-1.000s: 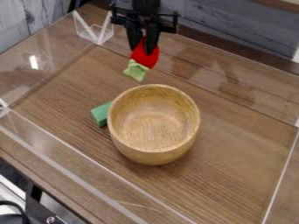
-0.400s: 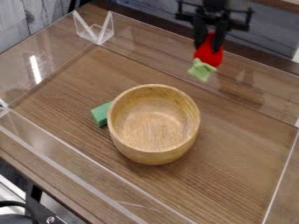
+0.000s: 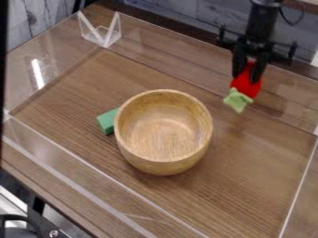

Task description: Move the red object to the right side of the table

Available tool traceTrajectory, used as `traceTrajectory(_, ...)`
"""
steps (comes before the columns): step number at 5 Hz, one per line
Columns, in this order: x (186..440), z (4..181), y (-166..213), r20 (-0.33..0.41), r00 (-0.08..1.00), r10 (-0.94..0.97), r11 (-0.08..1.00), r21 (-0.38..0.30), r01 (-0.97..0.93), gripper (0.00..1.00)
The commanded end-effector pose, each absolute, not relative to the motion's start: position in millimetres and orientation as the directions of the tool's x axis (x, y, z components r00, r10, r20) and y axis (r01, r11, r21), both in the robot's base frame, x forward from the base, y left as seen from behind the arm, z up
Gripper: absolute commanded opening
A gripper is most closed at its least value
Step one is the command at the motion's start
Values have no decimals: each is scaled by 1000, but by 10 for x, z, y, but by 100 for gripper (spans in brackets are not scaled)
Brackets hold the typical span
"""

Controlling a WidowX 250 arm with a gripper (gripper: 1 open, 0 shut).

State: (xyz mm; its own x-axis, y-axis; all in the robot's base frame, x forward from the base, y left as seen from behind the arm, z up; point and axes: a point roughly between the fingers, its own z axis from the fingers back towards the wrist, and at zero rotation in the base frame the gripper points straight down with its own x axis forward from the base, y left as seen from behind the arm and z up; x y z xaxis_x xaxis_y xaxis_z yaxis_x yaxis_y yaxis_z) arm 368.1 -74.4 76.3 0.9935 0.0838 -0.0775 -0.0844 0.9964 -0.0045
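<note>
camera view: the small red strawberry-shaped toy (image 3: 246, 85) with a pale green leafy cap hangs pinched in the black gripper (image 3: 250, 76), jaws clamped narrow on it, pointing down over the right part of the brown wood-grain table (image 3: 248, 167). left of it sits the round wooden bowl (image 3: 165, 130), a flat green piece (image 3: 108, 120) touching its left side.

bowl (image 3: 165, 130) mid-table (image 3: 261, 177); flat piece (image 3: 108, 121) touching its left (partly hidden)
</note>
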Motion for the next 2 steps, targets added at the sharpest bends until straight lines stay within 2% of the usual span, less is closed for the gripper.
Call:
traceTrajectory(1, 3741, 847, -862, -25, 998, 59, 998, -16, -60, 0)
traceTrajectory(2, 3723, 816, -986, -35, 997, 66, 998, -21, -67, 0)
